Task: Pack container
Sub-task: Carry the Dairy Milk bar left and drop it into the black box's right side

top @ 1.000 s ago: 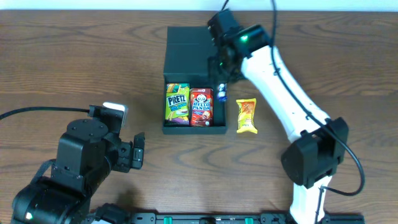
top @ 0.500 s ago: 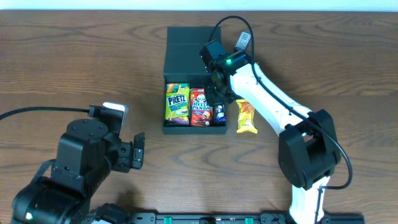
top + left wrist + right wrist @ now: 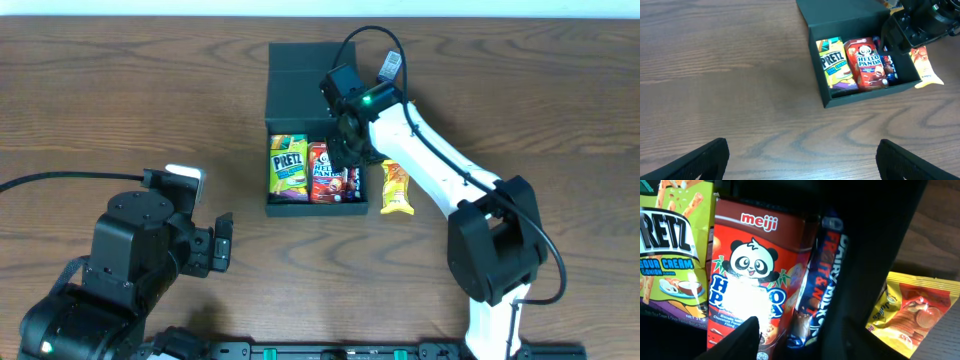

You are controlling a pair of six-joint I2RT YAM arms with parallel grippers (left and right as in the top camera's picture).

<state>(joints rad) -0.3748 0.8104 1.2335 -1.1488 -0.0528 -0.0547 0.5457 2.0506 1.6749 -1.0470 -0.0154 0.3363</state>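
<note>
Carefully here, with the item nearly in but not yet clear of the jaws. Working over the container (image 3: 300, 75), set at the far middle of the table with its flap lid folded back, and holding a Pretz box (image 3: 288, 167), a Hello Panda box (image 3: 322, 172) and a Dairy Milk bar (image 3: 817, 280) stood on edge by the right wall. Reaching down at that bar with the right gripper (image 3: 347, 162), jaws parted and still astride it, as far as can be judged. Parked at the near left with the left gripper (image 3: 223, 243), jaws spread wide, empty.

Could pull the bar back out by snagging its wrapper on the rise. Could topple the Hello Panda box, with one of the fingers (image 3: 742, 339) over its face. Could hook the right wall and drag the cardboard sideways — light, and held down by nothing. Leaves the yellow packet (image 3: 397, 188) outside, just beside that wall; probably a tight fit, so risks jamming and blocking the flap.
</note>
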